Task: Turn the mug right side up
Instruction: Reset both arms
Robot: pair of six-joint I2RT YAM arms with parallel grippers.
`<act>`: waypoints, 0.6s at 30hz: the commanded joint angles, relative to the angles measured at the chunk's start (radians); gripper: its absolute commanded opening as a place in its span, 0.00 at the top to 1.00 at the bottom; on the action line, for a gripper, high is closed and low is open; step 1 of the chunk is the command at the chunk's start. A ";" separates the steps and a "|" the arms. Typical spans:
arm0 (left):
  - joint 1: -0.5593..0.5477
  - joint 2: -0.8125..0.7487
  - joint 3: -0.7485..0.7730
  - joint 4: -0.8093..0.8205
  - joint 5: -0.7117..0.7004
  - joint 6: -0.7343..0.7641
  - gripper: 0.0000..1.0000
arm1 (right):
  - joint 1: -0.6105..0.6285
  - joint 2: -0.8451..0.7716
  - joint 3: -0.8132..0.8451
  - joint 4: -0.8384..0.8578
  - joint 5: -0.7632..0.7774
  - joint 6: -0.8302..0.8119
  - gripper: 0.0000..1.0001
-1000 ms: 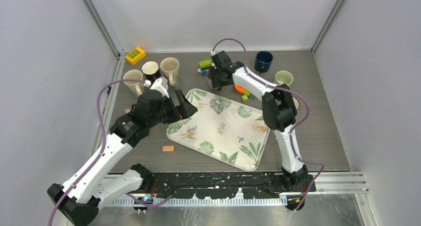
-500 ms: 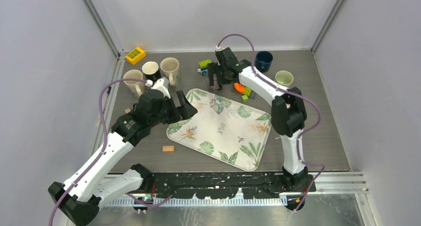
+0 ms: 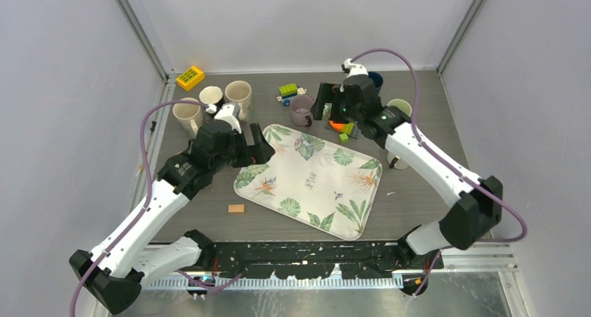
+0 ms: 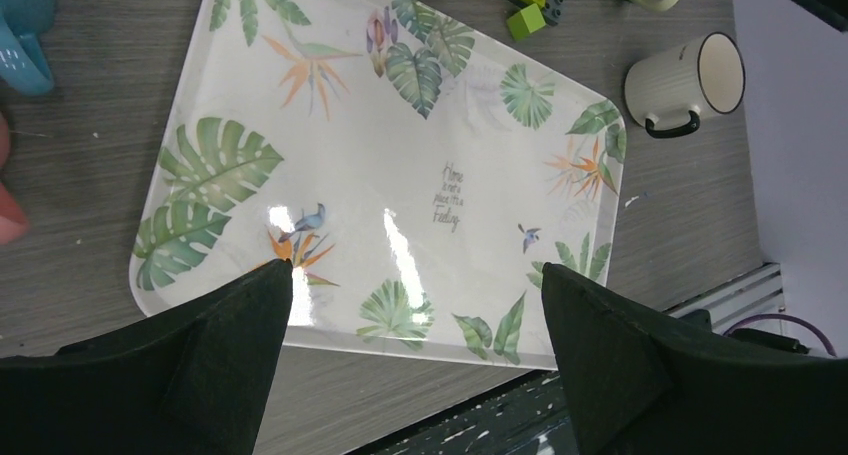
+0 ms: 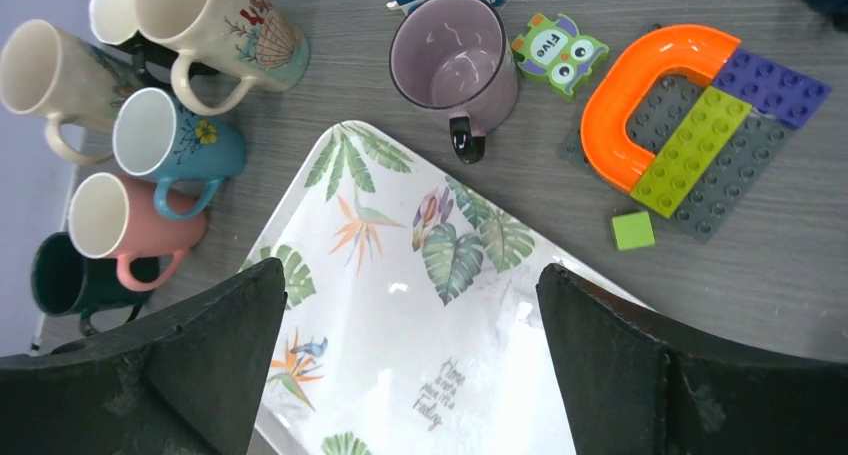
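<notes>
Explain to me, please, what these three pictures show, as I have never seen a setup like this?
Two white robot arms stand bolted at the near edge of a table. The wide picture comes from a fixed camera above and behind them. The other two come from a camera on each wrist, so the black shapes at the bottom are that arm's own fingers. In the middle lies a leaf-patterned tray, with nothing on it. Behind it a purple mug stands right side up, beside toy bricks and an owl tile. A group of mugs sits at the left, and a cream mug stands upright at the right. The left tool and the right tool are both open and hold nothing.
</notes>
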 commanded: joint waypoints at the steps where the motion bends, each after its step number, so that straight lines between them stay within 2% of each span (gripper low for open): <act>1: -0.002 0.007 0.043 0.029 -0.032 0.068 0.04 | 0.005 -0.171 -0.110 0.092 0.038 0.068 0.00; 9: -0.001 0.018 0.030 0.041 -0.049 0.096 0.01 | 0.005 -0.380 -0.277 0.130 0.046 0.116 0.00; 18: -0.001 0.026 0.041 0.010 -0.118 0.094 0.00 | 0.004 -0.466 -0.379 0.195 0.036 0.162 0.00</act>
